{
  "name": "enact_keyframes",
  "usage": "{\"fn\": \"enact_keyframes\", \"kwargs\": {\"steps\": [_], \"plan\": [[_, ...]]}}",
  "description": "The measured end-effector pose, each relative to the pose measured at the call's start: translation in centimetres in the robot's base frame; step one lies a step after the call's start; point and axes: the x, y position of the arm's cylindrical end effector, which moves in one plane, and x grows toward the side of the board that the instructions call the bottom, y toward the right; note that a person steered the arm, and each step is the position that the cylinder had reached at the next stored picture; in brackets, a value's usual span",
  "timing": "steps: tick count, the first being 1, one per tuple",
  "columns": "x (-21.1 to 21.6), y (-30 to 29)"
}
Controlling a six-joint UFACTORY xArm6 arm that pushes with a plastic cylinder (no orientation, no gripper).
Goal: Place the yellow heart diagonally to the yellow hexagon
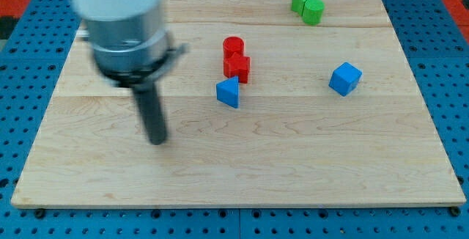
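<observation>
No yellow heart and no yellow hexagon show in the camera view; the arm's grey body at the view's upper left may hide part of the board. My tip (157,141) rests on the wooden board (308,166) at the view's left of centre. It stands apart from every block, well to the left and below the blue triangular block (229,92).
A red cylinder (233,46) sits touching a red block (237,67) just above the blue triangular block. A blue cube (345,78) lies at the view's right. Two green blocks (308,6) sit together at the board's top edge. Blue pegboard surrounds the board.
</observation>
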Motion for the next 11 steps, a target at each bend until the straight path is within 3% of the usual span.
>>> {"fn": "enact_keyframes", "kwargs": {"steps": [1, 3, 4, 7, 10, 11], "plan": [[-3.6, -5.7], [-16.0, -13.7], [-17.2, -15.7], [-26.6, -13.1], [-28.0, -11.2], [-25.1, -6.6]]}}
